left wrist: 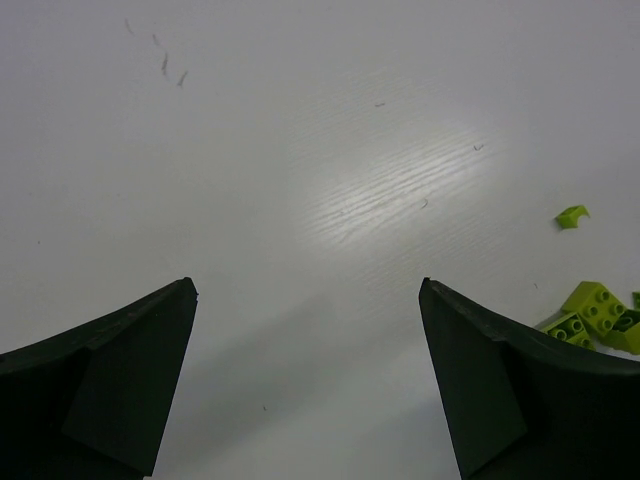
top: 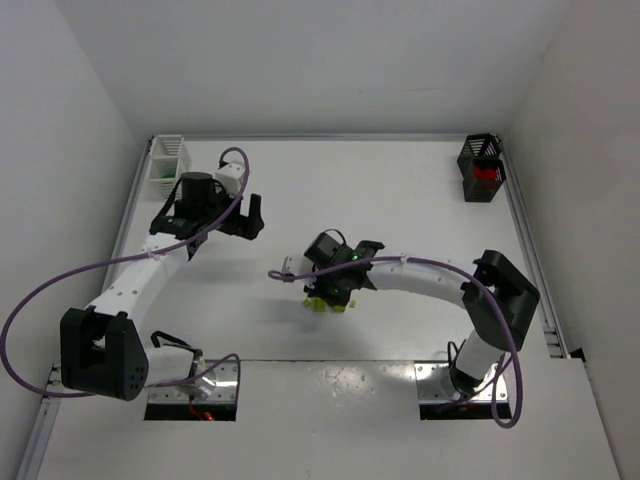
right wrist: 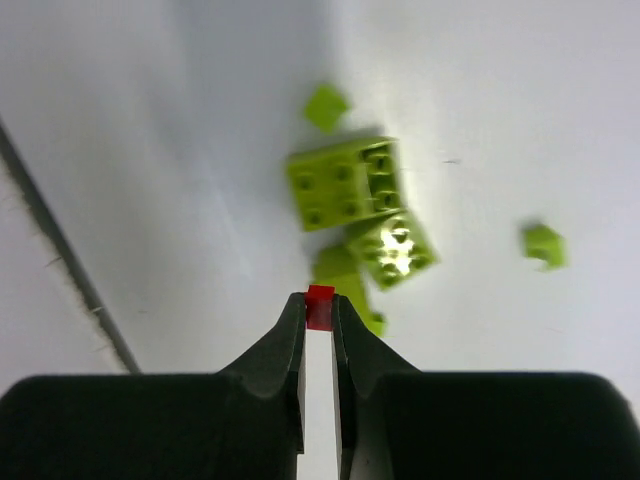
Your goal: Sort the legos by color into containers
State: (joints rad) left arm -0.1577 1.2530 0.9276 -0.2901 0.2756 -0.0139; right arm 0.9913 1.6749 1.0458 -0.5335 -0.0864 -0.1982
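- Currently, the right gripper (right wrist: 319, 318) is closed on one red lego (right wrist: 320, 303), pinched at the very fingertips. It sits above a cluster of lime legos (right wrist: 350, 190) near the middle of the surface (top: 420, 200).
- The left gripper (left wrist: 308, 290) stands wide and holds nothing. It hangs over bare surface, near the white container (top: 167, 165) in the far left corner.
- The black container (top: 481, 168) stands in the far right corner, well apart from the right gripper. Red contents show inside it, so part of the red sorting appears done.
- The contents of the white container show green.
- Left to do, as judged: carry the held red lego to the black container, then clear the lime cluster and the stray lime pieces (right wrist: 543, 245) beside it.
- The surface is white and matt, with faint grain and a glare patch. A raised rail (top: 525, 240) borders it, and plain white walls (top: 60, 120) enclose it on three sides.
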